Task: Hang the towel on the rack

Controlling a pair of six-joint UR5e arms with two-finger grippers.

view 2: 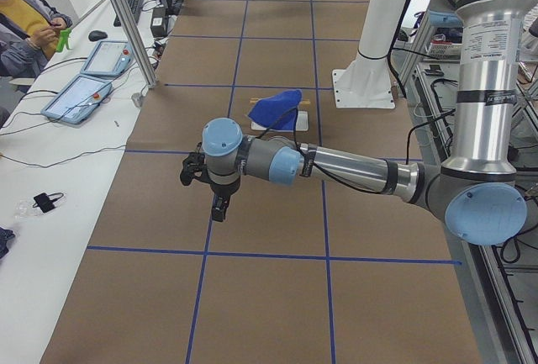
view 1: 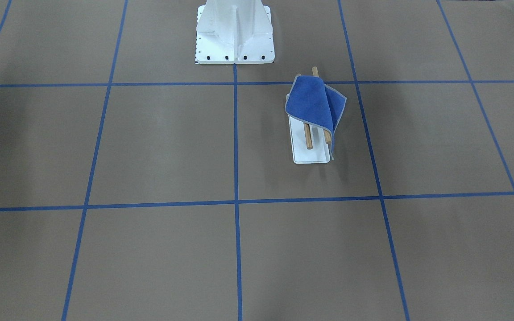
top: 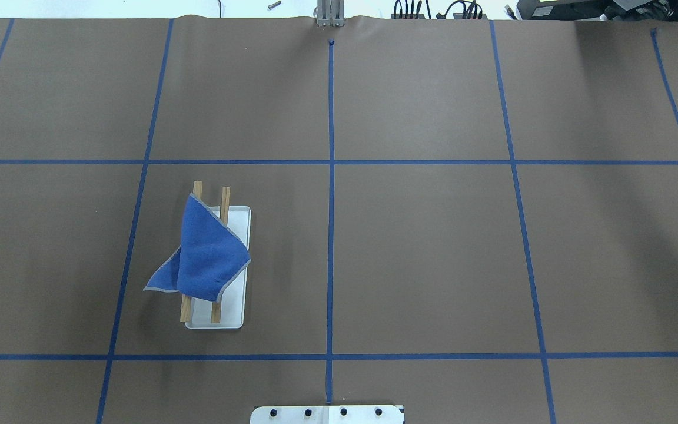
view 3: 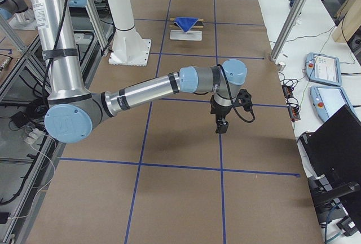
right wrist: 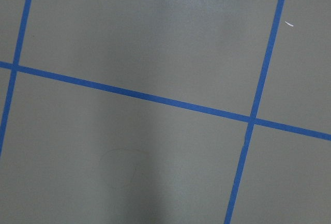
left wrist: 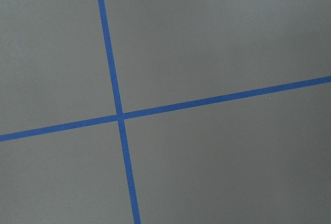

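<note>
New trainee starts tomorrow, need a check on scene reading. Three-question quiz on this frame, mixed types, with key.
1. True or false: the towel lies crumpled beside the rack, not touching it.
2. The towel drapes over how many wooden dowels? A) none B) one C) two
3. Short answer: is the left gripper or the right gripper touching the towel?
Key: 1 false; 2 C; 3 neither.

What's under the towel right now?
The towel lies over both wooden dowels of the rack; their ends stick out at either side, with the white base below. The dowels' middle stretch and their support are covered, so unseen.
</note>
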